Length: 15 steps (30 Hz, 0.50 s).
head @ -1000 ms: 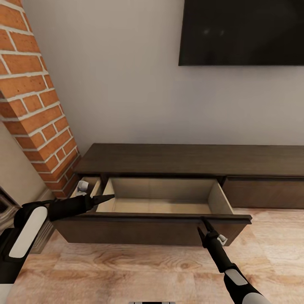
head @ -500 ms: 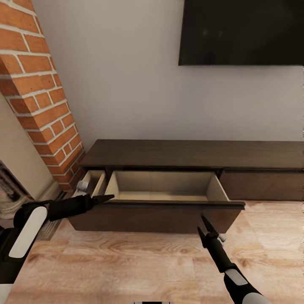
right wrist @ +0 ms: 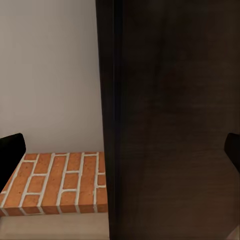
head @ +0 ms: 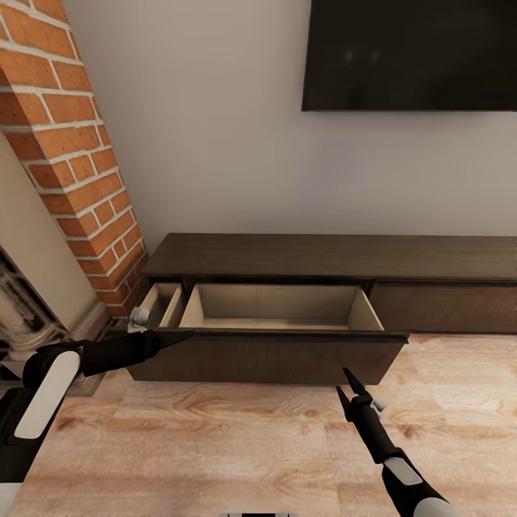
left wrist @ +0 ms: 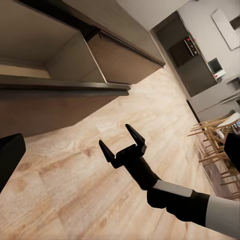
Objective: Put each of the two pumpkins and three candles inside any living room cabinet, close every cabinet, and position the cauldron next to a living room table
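The long low dark-brown cabinet (head: 323, 257) runs along the wall, and its left drawer (head: 276, 310) is pulled out with a bare beige inside. My left gripper (head: 179, 335) hovers at the left end of the drawer's front; its fingers (left wrist: 10, 155) sit wide apart at the picture edges in the left wrist view, so it is open and holds nothing. My right gripper (head: 340, 379) is open and hangs over the floor just before the drawer front, also seen as right gripper (left wrist: 113, 134). The right drawer front (head: 445, 309) is shut. Pumpkins, candles, cauldron and table are out of view.
A brick column (head: 79, 165) and a fireplace surround (head: 29, 309) stand at the left of the cabinet. A dark TV (head: 409, 54) hangs on the wall above. Light wood floor (head: 237, 445) stretches in front. Chairs (left wrist: 215, 135) stand far off.
The whole picture has shifted as the camera backed away from the cabinet, which now looks smaller and farther. The drawer stays open, and both grippers now lie in front of it.
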Tool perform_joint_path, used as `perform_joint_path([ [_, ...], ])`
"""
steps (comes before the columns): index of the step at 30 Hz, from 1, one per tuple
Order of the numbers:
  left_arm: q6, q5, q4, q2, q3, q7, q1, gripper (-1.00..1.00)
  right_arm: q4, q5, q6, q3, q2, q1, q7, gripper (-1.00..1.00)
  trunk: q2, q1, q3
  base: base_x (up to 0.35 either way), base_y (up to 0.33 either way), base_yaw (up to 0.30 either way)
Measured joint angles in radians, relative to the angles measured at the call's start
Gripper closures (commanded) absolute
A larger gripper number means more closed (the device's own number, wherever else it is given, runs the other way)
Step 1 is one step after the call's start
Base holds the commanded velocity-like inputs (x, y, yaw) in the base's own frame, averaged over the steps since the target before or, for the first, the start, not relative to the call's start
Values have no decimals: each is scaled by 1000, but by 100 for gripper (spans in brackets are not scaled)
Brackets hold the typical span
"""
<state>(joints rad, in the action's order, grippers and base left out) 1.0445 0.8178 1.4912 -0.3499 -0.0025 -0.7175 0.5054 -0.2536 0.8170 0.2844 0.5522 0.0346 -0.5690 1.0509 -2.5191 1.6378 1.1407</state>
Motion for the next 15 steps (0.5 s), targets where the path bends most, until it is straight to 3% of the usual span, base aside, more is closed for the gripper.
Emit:
perform_joint_path([
  [3, 0, 2, 2, -2, 4, -32, -2, -100, 0, 0, 1, -1, 4, 0, 1, -100, 0, 0, 0, -5, 0, 0],
  [6, 0, 0, 1, -22, 7, -98, -2, -100, -1, 0, 2, -3, 7, 0, 4, -100, 1, -1, -11, -2, 0, 0],
  [15, -1, -1, -1, -38, 9, -134, -2, -100, -6, -3, 3, -5, 8, 0, 8, -100, 3, -5, -46, 0, 0, 0],
])
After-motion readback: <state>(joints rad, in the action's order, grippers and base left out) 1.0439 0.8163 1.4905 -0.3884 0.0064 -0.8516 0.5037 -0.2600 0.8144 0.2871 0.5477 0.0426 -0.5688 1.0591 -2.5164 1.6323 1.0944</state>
